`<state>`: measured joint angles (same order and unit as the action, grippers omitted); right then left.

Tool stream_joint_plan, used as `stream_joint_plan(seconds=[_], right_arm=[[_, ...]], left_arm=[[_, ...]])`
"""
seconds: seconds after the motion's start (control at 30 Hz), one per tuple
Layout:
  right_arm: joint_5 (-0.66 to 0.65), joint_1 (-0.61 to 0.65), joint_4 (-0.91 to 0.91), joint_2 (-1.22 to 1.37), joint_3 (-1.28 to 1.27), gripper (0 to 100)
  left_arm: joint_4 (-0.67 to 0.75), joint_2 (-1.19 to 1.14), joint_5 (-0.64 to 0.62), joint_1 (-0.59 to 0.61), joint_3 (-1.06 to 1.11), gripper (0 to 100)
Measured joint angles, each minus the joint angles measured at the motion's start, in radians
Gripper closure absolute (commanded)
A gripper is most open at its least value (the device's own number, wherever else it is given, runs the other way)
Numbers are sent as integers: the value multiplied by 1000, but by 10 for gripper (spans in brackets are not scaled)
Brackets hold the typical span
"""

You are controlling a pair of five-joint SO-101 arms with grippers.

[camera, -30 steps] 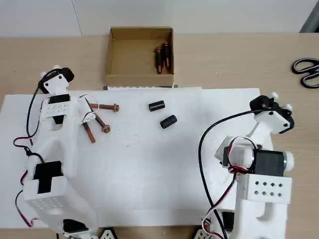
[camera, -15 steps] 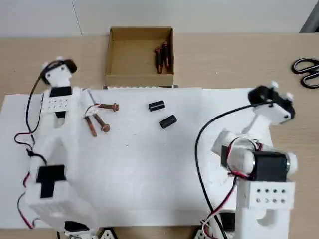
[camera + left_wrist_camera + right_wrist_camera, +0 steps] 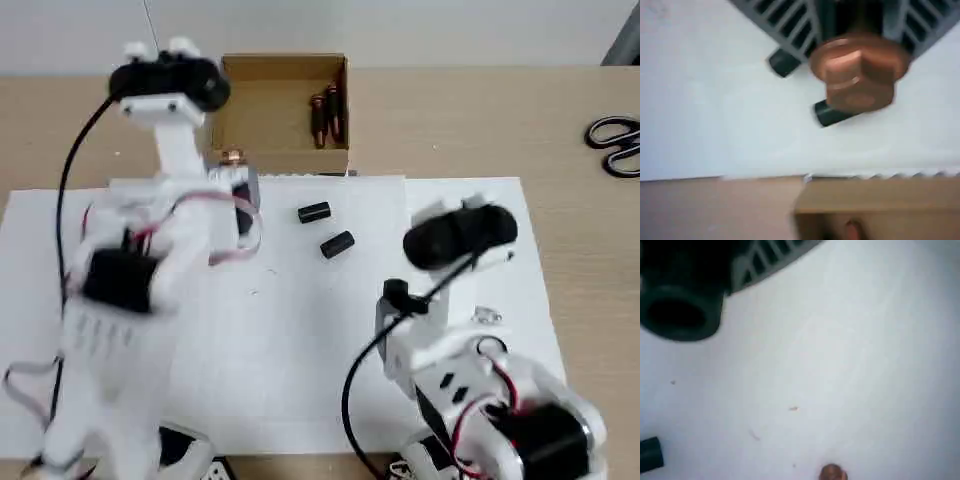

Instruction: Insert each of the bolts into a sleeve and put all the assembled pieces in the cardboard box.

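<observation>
The left gripper [image 3: 855,22] is clamped on a copper hex-head bolt [image 3: 857,75], while the right gripper [image 3: 690,275] pinches a black cylindrical sleeve [image 3: 680,312] above the white sheet [image 3: 840,365].

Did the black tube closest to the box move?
No. The sleeve lies in the same spot on the white mat, just in front of the cardboard box.

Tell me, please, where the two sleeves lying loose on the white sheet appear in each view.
High view: the sleeves lie close together on the sheet, in front of the box.
Left wrist view: both lie beyond the held bolt.
Right wrist view: one sleeve at the picture's edge; which one, I cannot tell.
Shared landmark: the white sheet.
</observation>
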<state>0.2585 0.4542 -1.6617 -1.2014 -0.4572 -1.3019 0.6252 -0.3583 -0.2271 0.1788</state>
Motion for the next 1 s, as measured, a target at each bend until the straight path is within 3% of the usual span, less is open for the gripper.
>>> stream_joint_plan(seconds=[0.13,0.27,0.5,0.77,1.0], right_arm=[[-104,0,72,-112,-117,996],[-201,26,201,-219,-265,996],[-261,238,367,-362,-525,996],[-348,354,442,-480,-703,996],[-413,356,537,-548,-783,996]], left_arm=[[49,213,-51,-44,158,994],[221,445,-140,-46,400,994],[539,842,-180,-51,859,994],[540,1065,-238,-52,1007,994],[480,1106,-348,-167,1007,994]])
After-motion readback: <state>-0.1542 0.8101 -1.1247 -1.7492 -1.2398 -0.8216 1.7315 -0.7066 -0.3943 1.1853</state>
